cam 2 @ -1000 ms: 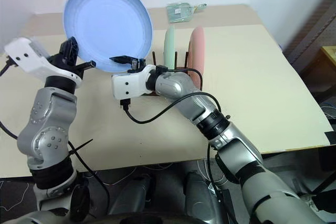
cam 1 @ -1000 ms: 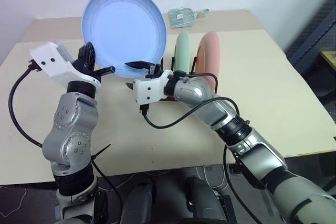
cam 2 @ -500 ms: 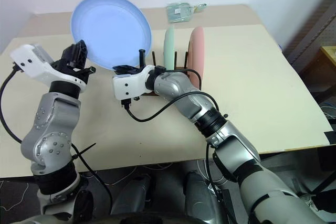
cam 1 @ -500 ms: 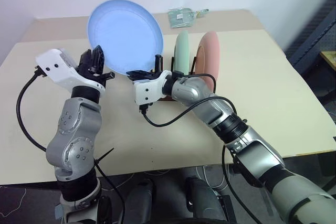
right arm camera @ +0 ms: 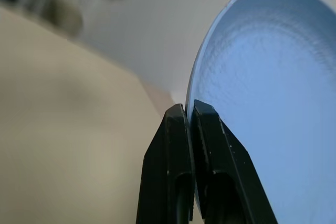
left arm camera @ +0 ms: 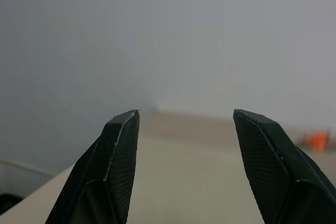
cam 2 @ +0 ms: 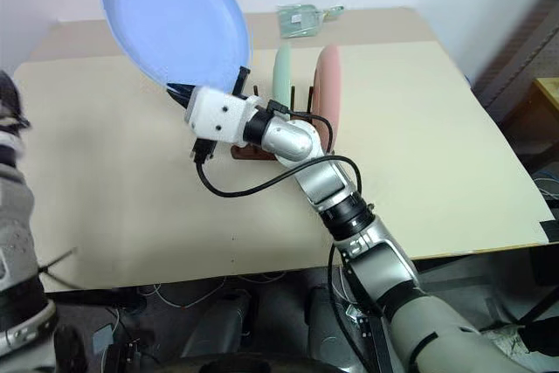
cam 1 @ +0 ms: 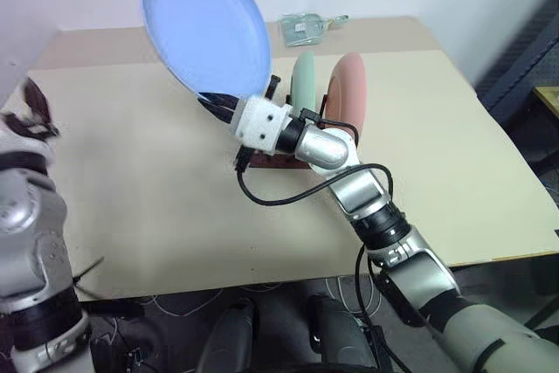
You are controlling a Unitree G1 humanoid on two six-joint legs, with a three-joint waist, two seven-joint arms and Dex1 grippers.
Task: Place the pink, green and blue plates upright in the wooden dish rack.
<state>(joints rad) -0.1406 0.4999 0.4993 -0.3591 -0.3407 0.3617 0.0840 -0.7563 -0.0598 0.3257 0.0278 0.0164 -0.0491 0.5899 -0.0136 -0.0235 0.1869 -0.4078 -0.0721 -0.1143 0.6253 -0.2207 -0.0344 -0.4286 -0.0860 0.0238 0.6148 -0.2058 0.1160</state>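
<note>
Right pincer [right arm camera: 190, 116] pinches the raised blue plate's [cam 1: 205, 24] rim.

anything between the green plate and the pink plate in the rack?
No plate. In the left eye view, the gap between the green plate and the pink plate shows a dark peg of the rack.

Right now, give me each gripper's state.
Left gripper: open, holding nothing.
Right gripper: shut on the blue plate rim.

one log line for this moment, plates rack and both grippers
right gripper: shut on blue plate rim | left gripper: open, empty | green plate, pink plate: upright in wooden dish rack
</note>
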